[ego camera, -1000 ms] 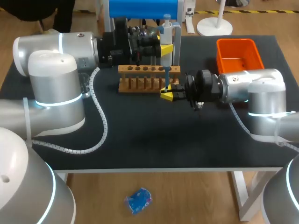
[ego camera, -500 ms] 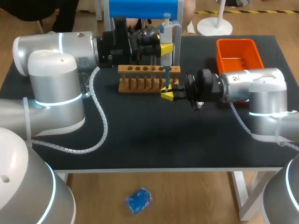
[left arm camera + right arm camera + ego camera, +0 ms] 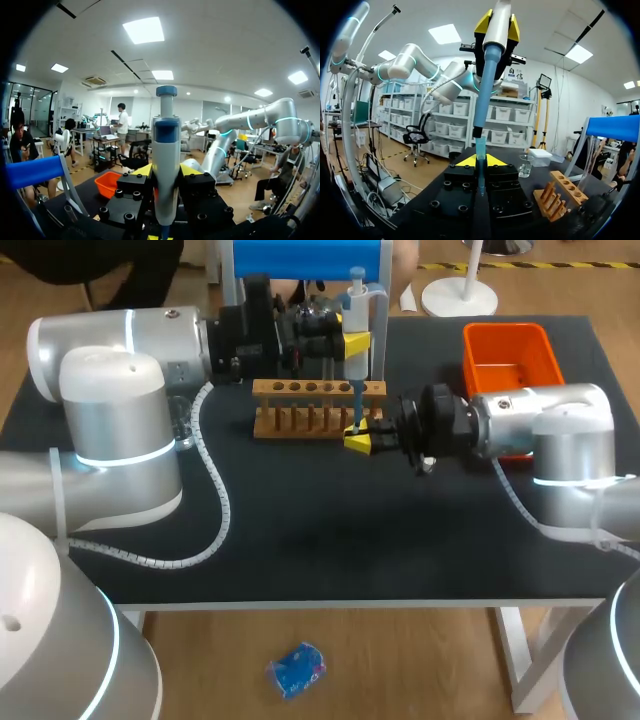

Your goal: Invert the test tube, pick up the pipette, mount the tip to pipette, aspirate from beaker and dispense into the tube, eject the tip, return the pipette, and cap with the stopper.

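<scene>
Black table [image 3: 300, 540], two arms meeting by the wooden rack [image 3: 300, 400].
The left gripper [image 3: 354, 343] squeezes the pipette [image 3: 357, 302] upright; its lower end points down at the pipette tip, which the right gripper [image 3: 358, 443] pinches beside the rack.

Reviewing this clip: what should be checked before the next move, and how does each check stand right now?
1. Pipette clamped in the left gripper: ok.
2. Pipette tip held between the right gripper fingers: ok.
3. Pipette nozzle lined up with the tip held between the right gripper's yellow tips: ok.
4. Liquid level in the tube: cannot tell.
5. Rack shows open holes for the tube: ok.
6. Orange bin on the table for tip ejection: ok.
</scene>
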Controlling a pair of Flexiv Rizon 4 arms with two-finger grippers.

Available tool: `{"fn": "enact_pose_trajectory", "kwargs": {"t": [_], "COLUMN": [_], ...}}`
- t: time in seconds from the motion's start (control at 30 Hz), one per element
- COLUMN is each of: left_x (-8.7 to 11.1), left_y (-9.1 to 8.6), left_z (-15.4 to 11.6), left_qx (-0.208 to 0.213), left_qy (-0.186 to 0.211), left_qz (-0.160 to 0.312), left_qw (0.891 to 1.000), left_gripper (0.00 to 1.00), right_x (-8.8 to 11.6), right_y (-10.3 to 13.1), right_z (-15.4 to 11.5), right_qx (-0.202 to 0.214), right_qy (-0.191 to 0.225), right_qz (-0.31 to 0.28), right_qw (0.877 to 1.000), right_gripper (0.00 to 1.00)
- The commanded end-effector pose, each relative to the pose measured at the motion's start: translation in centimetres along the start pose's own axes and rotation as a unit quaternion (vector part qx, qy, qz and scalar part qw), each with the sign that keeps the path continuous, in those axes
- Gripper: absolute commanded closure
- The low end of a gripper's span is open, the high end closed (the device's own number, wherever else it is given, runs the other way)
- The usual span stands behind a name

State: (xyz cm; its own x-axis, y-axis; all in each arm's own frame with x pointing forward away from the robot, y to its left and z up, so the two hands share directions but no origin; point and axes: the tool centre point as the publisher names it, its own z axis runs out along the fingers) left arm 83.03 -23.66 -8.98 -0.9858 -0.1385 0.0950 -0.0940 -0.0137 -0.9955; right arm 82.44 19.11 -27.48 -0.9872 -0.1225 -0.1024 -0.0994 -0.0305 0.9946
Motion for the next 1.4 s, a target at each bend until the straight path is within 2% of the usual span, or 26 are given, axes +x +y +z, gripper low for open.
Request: {"fn": "enact_pose_trajectory", "kwargs": {"t": [0.03,0.73,1.4], "left_x": [0.1,0.1,0.1], "left_y": [0.4,0.4,0.4], "left_z": [0.1,0.1,0.1], "left_qx": [0.000,0.000,0.000], "left_qy": [-0.001,-0.001,-0.001], "left_qz": [0.000,0.000,0.000], "left_qw": [1.000,1.000,1.000], "left_gripper": [1.00,1.00,1.00], "right_x": [-0.1,-0.1,1.3], "right_y": [0.6,1.2,0.2], "right_z": [0.1,-0.1,-0.2], "right_qx": [0.002,0.018,0.014], "right_qy": [0.003,0.000,0.001], "right_qz": [0.001,-0.034,-0.010], "right_qw": [1.000,0.999,1.000], "right_gripper": [1.00,1.00,1.00]}}
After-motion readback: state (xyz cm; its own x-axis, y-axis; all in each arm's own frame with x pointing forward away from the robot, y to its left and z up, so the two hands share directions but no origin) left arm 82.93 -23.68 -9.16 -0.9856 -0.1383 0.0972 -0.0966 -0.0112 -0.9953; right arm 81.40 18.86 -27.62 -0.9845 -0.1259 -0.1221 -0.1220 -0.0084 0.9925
